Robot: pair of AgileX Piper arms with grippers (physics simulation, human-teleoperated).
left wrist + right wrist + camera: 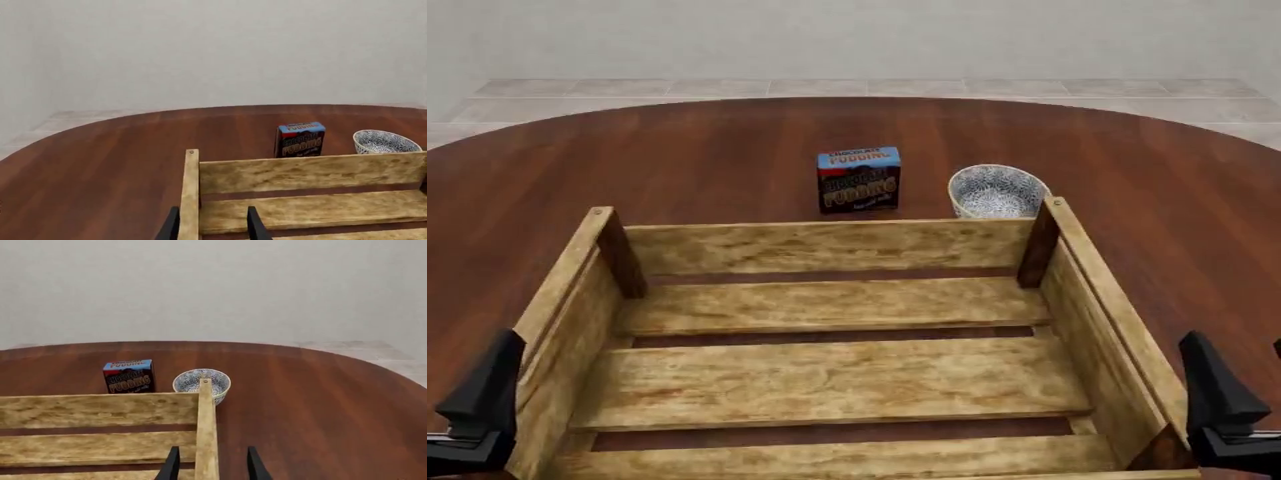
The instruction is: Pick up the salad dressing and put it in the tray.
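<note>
The salad dressing shows in none of the three views. The tray (827,245) is a big light-brown wooden crate with a slatted floor, standing at the near middle of the table with nothing inside. My left gripper (213,214) is open just outside the tray's near left corner, where one dark finger (483,395) shows in the front view. My right gripper (212,454) is open by the near right corner, its finger (1217,395) beside the right wall. Neither holds anything. The tray's walls (307,172) (100,410) fill the lower part of both wrist views.
A blue chocolate pudding box (858,180) (300,140) (128,376) stands just beyond the tray's far wall. To its right, near the tray's far right corner post, sits a white speckled bowl (997,192) (385,141) (200,380). The round dark wooden table (694,150) extends around them.
</note>
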